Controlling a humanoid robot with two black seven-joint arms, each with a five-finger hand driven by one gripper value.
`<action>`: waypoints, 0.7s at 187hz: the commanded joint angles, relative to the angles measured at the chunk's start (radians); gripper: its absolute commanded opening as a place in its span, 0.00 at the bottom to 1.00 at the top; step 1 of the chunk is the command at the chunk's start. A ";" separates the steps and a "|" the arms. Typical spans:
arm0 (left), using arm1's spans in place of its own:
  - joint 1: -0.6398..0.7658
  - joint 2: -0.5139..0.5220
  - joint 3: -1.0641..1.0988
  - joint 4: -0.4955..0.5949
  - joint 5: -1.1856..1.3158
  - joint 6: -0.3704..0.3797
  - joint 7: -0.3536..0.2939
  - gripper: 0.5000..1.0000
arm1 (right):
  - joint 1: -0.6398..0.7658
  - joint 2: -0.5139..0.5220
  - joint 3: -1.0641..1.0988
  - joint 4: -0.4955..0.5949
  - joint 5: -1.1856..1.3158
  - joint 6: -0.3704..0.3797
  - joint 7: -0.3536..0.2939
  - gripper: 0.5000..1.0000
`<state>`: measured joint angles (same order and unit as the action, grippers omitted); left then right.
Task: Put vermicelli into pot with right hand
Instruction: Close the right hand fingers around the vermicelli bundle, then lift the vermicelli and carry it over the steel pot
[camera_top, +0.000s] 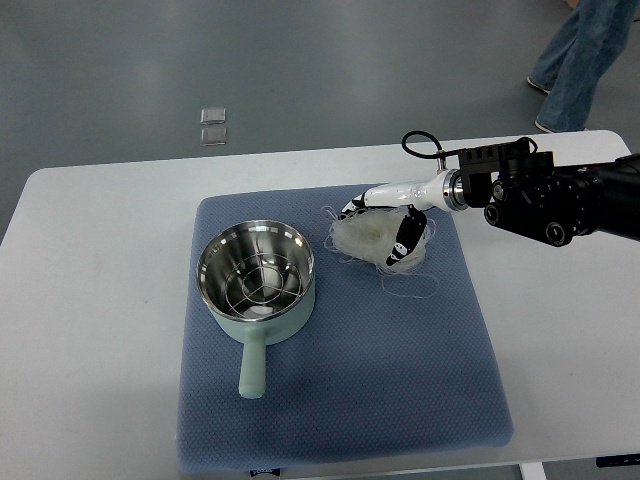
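A pale green pot (257, 283) with a shiny steel inside and a wire rack stands on the blue mat (340, 400), its handle pointing toward me. A white bundle of vermicelli (368, 237) lies on the mat just right of the pot. My right hand (385, 225) comes in from the right and its fingers are curled around the bundle, which rests on the mat. Loose strands trail below the bundle. The left arm does not show.
The mat lies on a white table (100, 300). A person's legs (585, 60) stand at the far right beyond the table. Two small clear squares (213, 125) lie on the floor behind the table.
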<state>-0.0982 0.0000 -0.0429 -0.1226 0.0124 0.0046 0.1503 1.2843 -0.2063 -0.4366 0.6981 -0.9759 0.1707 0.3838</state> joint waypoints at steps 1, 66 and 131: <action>0.000 0.000 0.000 0.001 0.000 0.001 0.000 1.00 | -0.002 0.024 -0.044 -0.019 -0.026 -0.008 -0.013 0.83; 0.000 0.000 0.001 0.001 0.000 0.001 0.000 1.00 | -0.010 0.100 -0.152 -0.086 -0.029 -0.095 -0.014 0.00; 0.000 0.000 0.001 0.001 0.000 0.001 0.000 1.00 | 0.125 0.018 -0.024 0.012 0.013 -0.204 0.018 0.00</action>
<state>-0.0982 0.0000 -0.0414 -0.1210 0.0124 0.0062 0.1503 1.3456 -0.1494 -0.5295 0.6396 -0.9778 -0.0261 0.3862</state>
